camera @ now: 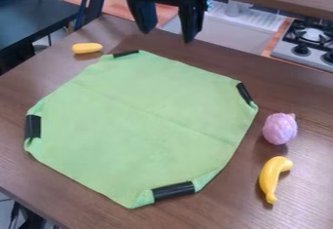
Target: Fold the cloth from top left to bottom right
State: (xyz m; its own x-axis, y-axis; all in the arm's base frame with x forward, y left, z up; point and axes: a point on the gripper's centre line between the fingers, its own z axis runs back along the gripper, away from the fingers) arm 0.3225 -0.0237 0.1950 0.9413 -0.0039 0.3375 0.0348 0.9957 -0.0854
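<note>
The green cloth (pixel 139 125) lies spread on the bench (pixel 312 189). Near its far edge hangs the end effector (pixel 168 35), fingers apart.

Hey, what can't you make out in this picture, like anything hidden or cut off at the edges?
All in the camera view:
- Top of the black two-finger gripper: cut off by the upper edge.
- Underside of the green fabric cloth: hidden by its own upper face.
- Far side of the silver-and-black stove: cut off by the right edge.
- Material of the black corner strips: too small to tell.
</note>
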